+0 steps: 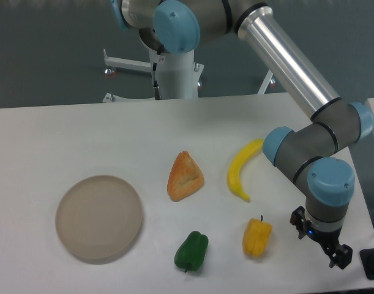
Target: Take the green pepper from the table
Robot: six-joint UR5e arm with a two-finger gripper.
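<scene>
The green pepper (191, 251) lies on the white table (82, 135) near the front edge, just right of the plate, with its stem toward the front. My gripper (320, 240) hangs at the table's front right, pointing down. Its two dark fingers stand apart and hold nothing. It is well to the right of the green pepper, with the yellow pepper between them.
A yellow-orange bell pepper (257, 237) stands between the green pepper and the gripper. A banana (242, 168) and an orange wedge-shaped pastry (185, 176) lie further back. A round beige plate (99, 217) sits at the left. The arm's forearm crosses above the table's right side.
</scene>
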